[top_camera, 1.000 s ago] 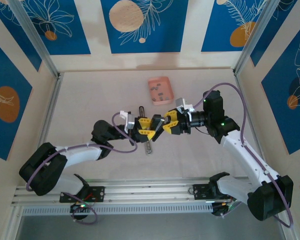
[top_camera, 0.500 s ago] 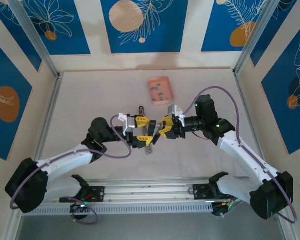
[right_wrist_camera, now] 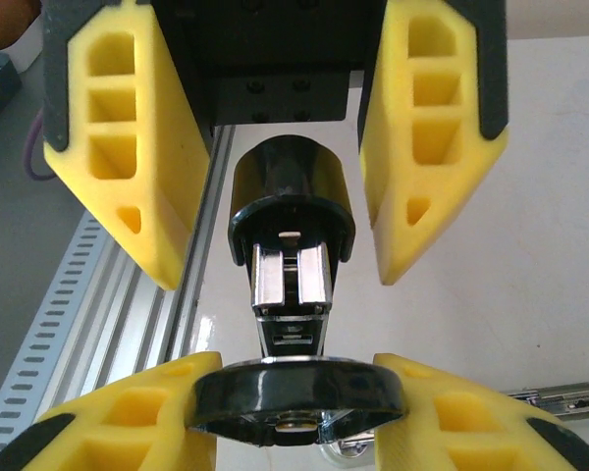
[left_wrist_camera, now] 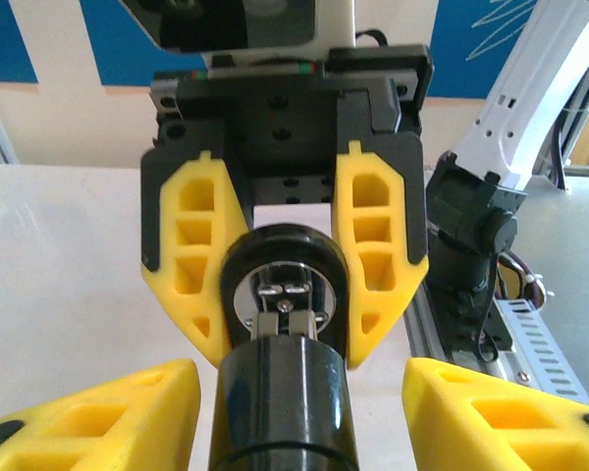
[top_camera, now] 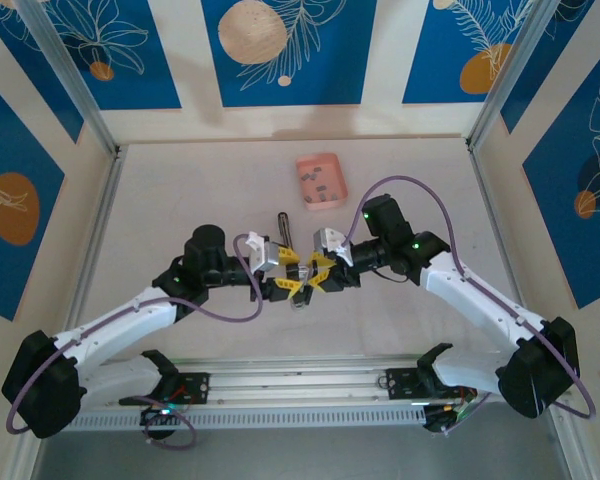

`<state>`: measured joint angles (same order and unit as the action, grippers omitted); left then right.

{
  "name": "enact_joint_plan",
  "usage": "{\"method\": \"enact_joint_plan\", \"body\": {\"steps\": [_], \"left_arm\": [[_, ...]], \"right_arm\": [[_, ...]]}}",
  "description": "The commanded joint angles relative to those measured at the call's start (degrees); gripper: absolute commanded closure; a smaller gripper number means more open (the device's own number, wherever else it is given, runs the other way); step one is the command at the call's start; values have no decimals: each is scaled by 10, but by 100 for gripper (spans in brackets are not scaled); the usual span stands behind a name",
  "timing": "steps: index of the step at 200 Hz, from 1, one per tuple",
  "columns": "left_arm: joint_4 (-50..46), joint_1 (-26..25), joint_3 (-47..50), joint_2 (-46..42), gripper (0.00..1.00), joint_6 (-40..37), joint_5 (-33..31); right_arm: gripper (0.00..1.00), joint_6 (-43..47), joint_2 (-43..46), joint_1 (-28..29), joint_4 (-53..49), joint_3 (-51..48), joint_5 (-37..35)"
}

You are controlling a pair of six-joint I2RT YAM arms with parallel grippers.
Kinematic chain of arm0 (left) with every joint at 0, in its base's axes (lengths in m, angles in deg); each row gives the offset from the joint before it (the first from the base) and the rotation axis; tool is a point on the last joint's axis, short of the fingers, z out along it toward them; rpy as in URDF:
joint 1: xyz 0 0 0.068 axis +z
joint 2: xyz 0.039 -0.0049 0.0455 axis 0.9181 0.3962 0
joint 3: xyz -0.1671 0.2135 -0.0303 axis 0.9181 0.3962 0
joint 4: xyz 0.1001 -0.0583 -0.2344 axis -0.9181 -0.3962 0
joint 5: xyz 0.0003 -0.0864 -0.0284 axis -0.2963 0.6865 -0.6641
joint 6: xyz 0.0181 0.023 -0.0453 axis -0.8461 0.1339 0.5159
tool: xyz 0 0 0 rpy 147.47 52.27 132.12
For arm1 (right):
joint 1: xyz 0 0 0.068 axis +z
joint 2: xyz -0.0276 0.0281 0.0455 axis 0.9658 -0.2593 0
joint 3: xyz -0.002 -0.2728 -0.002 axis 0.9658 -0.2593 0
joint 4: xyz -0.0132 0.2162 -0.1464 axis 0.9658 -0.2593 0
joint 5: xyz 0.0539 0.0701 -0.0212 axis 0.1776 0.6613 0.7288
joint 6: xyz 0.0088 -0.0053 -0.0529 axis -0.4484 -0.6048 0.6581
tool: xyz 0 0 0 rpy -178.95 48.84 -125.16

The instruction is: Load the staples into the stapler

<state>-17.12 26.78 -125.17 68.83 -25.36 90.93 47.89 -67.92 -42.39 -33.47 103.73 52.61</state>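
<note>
Stapler (right_wrist_camera: 290, 201) sits over the middle of the table (top_camera: 180, 200), between the two grippers where they meet nose to nose. From the right wrist it is seen end-on: a rounded black shell with a bright silver rail (right_wrist_camera: 290, 280) tucked inside it, and a flat black part lower down, nearest the camera. The right gripper (right_wrist_camera: 294, 381) pinches that flat black part, its yellow fingers (right_wrist_camera: 118, 432) pressed against it from both sides. From the left wrist those same fingers sit tight against the round black end, with small metal parts showing in its middle. The left gripper (right_wrist_camera: 275, 265) stands spread: its fingers flank the black shell with a clear gap on each side and touch nothing.

From above, a slim dark bar (top_camera: 283, 224) lies on the table just beyond the left gripper, and a small silver piece (top_camera: 298, 299) shows on the near side, just under the two grippers. Whether either belongs to the stapler cannot be told from there.

The staples (top_camera: 322, 187) lie as small dark bits in the pink tray (top_camera: 317, 157), which stands farther back on the table, past the dark bar and apart from both grippers. Both arms reach in from the metal track (top_camera: 300, 385) at the near edge, and blue patterned panels (top_camera: 280, 50) wall in the table on three sides
</note>
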Motion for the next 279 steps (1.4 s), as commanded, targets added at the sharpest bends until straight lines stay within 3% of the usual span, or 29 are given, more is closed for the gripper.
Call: {"method": "enact_joint_plan", "body": {"steps": [1,29,69,119,135,156,175,195,226,257,279], "left_arm": [[-35,3,-22,-4,52,-28,18],[-33,2,-22,-3,66,-29,22],[-21,2,-22,-1,61,-18,19],[-19,2,-22,1,83,-23,24],[-27,2,-23,-3,87,-31,7],[-79,2,-33,-12,92,-70,-47],[-123,2,-37,-25,95,-110,-86],[-138,2,-34,-36,95,-136,-100],[-165,2,-38,-44,94,-150,-114],[-152,2,-31,-46,94,-144,-116],[-147,1,-31,-46,94,-140,-114]], "right_arm": [[100,8,-1,3,29,26,31],[100,9,-4,4,29,29,34],[100,6,-4,5,31,30,35],[100,-8,-4,5,38,28,37],[84,-27,1,3,51,18,34],[46,-139,15,3,116,-18,-1],[33,-282,30,4,190,-60,-29],[26,-432,45,11,224,-85,-79],[24,-631,64,42,179,-84,-147],[29,-681,72,96,147,-81,-223],[34,-697,63,102,115,-67,-243]]}}
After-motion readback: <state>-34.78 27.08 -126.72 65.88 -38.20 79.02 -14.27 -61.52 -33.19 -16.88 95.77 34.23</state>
